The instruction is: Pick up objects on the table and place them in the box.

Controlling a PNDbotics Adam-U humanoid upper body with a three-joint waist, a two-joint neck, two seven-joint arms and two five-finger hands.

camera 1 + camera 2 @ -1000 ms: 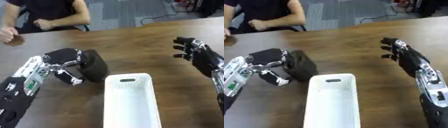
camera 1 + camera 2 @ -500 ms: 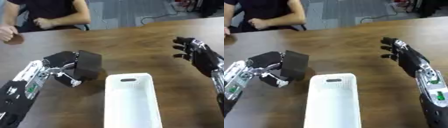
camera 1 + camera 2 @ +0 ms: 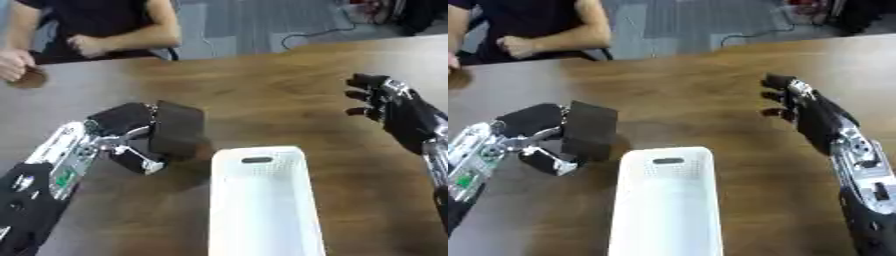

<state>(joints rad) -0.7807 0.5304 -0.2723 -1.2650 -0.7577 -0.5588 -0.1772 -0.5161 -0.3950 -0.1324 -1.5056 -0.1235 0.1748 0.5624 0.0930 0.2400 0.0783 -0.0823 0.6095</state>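
A dark, boxy block point(image 3: 178, 128) is held off the brown table point(image 3: 262, 100), just left of the far end of the white box point(image 3: 262, 205). My left hand point(image 3: 121, 131) is shut on it, fingers over its top and thumb below. The long white box lies lengthwise in the middle foreground and looks empty inside. My right hand point(image 3: 798, 107) hovers open above the table at the right, fingers spread, holding nothing.
A person sits at the far left edge of the table with one fist resting on it and the other beyond its edge; a small brown round thing point(image 3: 31, 78) lies by one hand. A cable point(image 3: 306, 36) runs on the floor beyond the table.
My left hand has turned the dark block more upright, holding it in about the same place. The right hand has stayed where it was.
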